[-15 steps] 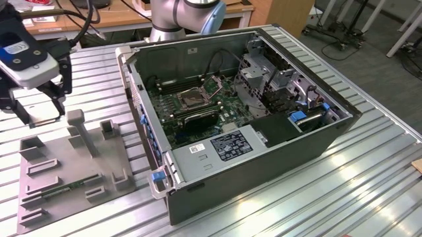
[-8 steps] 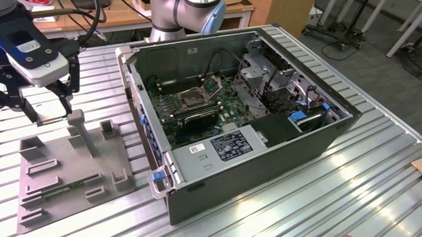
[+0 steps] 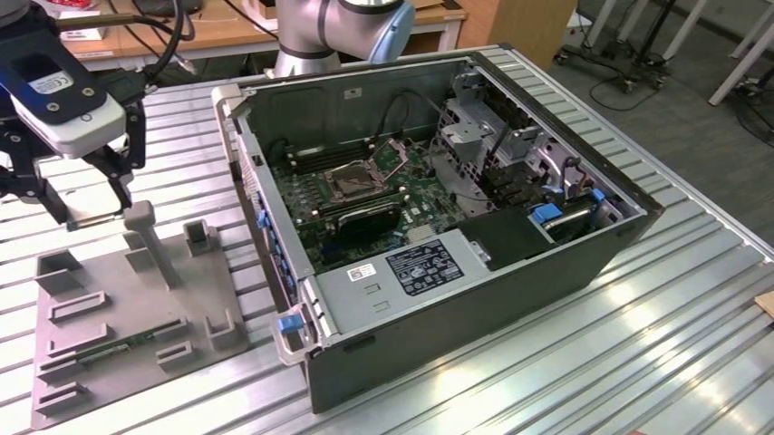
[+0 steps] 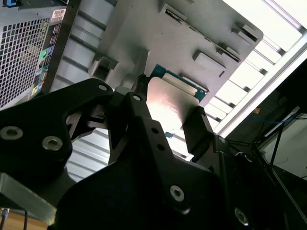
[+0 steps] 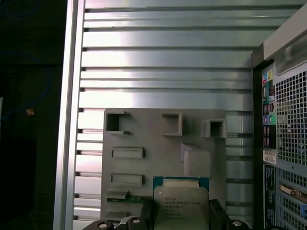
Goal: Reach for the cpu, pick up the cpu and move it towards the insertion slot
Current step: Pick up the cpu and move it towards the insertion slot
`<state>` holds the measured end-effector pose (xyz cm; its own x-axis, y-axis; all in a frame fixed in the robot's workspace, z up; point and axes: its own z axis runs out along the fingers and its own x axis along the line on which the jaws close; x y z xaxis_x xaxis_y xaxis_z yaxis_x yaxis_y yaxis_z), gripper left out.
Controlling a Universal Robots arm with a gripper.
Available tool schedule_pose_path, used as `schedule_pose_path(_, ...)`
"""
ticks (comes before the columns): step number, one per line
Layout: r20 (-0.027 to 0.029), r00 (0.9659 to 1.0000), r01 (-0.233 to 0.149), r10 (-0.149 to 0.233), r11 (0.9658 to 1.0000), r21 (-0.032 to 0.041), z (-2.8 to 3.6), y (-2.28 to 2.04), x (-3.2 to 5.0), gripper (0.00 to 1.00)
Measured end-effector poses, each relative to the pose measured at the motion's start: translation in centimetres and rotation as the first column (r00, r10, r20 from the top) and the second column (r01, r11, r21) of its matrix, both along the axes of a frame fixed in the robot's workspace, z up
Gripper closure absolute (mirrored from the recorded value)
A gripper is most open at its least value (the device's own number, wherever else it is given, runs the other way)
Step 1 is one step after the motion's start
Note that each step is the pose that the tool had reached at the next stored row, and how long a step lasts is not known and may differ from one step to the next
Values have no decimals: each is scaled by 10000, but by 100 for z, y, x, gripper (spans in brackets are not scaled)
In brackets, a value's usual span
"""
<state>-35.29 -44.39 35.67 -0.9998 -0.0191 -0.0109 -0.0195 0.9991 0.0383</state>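
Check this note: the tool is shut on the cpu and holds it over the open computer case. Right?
Wrong in one respect. The tool is shut on the cpu, but holds it over the grey fixture plate, not the computer case. In the exterior view the case stands to the exterior view's right of the tool.

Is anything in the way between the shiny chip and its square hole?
Yes. The gripper holds the cpu over the grey tray, outside the computer case. The case's side wall stands between it and the insertion slot. The case is open on top, so the way over that wall looks free.
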Motion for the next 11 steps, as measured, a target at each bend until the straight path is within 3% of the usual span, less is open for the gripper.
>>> schedule_pose_path(11,-14,10000,0,0,10000,1,41,0,0,46)
